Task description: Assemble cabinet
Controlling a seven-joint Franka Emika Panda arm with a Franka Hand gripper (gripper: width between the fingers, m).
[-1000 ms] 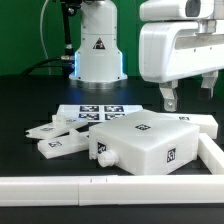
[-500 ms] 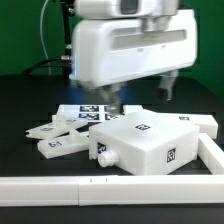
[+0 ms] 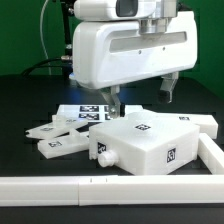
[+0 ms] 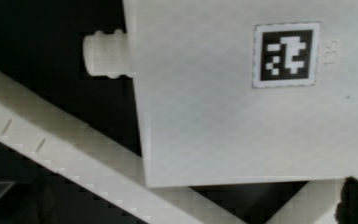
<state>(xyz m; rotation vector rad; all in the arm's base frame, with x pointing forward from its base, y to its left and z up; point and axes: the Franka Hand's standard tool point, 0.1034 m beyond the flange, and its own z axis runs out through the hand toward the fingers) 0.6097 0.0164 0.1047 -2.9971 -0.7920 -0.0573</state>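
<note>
Nearest the exterior camera lay a long white rail [image 3: 60, 185] on the black bench [image 3: 25, 95]. Just behind it sat the cabinet box [image 3: 140, 143], white and lying flat, with its small round peg [image 3: 100, 157] sticking out of the side facing the exterior view's left. The box carried square black-and-white tags [image 3: 141, 126] on its top and near side, block patterns and not letters. My wrist view looked straight down on the same box [image 4: 211, 120], one tag [image 4: 286, 55] and the peg [image 4: 105, 52]. To the exterior view's left of the box lay loose flat white panels [image 3: 55, 140], tagged too. Behind them lay the marker board [image 3: 92, 110]. My pincer [image 3: 141, 97] hung spread wide over the far edge of the box, gripping nothing; whether a fingertip [image 3: 114, 103] touched it I could not tell. Farthest back, my arm's base [image 3: 97, 60] bore a triangular warning label [image 3: 97, 44].
</note>
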